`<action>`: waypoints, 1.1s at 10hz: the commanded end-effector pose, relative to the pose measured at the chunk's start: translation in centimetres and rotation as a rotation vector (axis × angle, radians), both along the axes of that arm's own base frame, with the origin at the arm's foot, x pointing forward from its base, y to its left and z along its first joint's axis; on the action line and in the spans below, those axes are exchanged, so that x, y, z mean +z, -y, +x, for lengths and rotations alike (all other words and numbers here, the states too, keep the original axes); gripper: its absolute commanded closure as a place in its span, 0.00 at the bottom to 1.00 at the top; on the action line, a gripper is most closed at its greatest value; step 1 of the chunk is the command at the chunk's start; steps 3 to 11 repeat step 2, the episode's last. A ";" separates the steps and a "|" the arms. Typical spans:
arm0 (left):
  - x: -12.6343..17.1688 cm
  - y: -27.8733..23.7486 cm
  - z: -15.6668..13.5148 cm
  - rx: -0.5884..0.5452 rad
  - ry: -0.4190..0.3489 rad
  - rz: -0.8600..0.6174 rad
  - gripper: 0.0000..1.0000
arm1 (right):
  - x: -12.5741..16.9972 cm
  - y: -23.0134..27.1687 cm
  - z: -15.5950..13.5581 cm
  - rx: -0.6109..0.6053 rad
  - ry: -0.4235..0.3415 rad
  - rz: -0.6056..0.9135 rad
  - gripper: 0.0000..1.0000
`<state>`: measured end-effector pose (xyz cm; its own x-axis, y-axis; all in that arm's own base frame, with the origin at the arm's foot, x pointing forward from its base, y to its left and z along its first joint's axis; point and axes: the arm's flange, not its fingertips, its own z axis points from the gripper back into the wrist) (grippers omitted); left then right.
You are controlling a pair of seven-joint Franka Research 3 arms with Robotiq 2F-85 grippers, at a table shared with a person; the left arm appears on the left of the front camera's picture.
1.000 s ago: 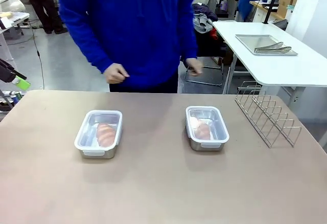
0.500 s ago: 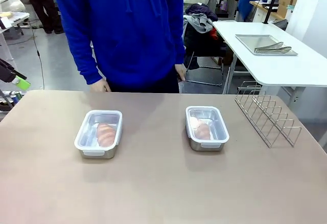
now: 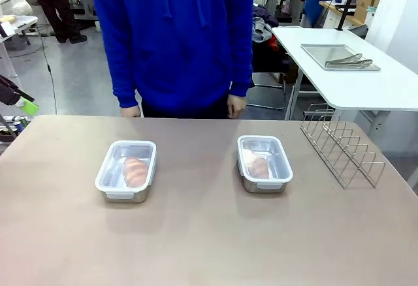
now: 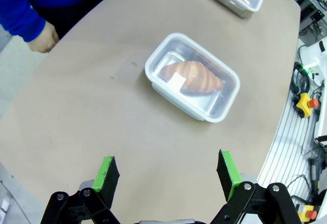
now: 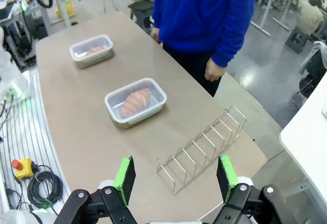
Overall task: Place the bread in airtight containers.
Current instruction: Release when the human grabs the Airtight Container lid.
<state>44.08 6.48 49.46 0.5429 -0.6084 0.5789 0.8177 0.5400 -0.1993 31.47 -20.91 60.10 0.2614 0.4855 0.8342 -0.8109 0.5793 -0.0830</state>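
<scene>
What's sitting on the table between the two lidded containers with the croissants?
Nothing: in the front view, bare brown table separates the left container from the right container.

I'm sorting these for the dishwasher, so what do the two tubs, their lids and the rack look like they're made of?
Left tub and right tub: probably stainless steel, with shiny grey walls that reflect light. Their lids: likely clear plastic, since the croissant shows through slightly milky, with a thicker whitish rim. Wire rack: thin bare metal wire, silvery and glossy, possibly chromed or steel.
</scene>
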 end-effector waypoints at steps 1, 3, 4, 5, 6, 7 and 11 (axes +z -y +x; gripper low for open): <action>0.2 0.1 -0.1 0.000 -0.011 0.009 0.00 | 0.1 -0.1 0.0 0.010 0.023 0.013 0.15; 0.2 0.1 -0.1 0.000 -0.011 0.009 0.00 | 0.1 -0.1 0.0 0.010 0.023 0.013 0.15; 0.2 0.1 -0.1 0.000 -0.011 0.009 0.00 | 0.1 -0.1 0.0 0.010 0.023 0.013 0.15; 0.2 0.1 -0.1 0.000 -0.011 0.009 0.00 | 0.1 -0.1 0.0 0.010 0.023 0.013 0.15; 0.2 0.1 -0.1 0.000 -0.011 0.009 0.00 | 0.1 -0.1 0.0 0.010 0.023 0.013 0.15; 0.2 0.1 -0.1 0.000 -0.011 0.009 0.00 | 0.1 -0.1 0.0 0.010 0.023 0.013 0.15; 0.2 0.1 -0.1 0.000 -0.011 0.009 0.00 | 0.1 -0.1 0.0 0.010 0.023 0.013 0.15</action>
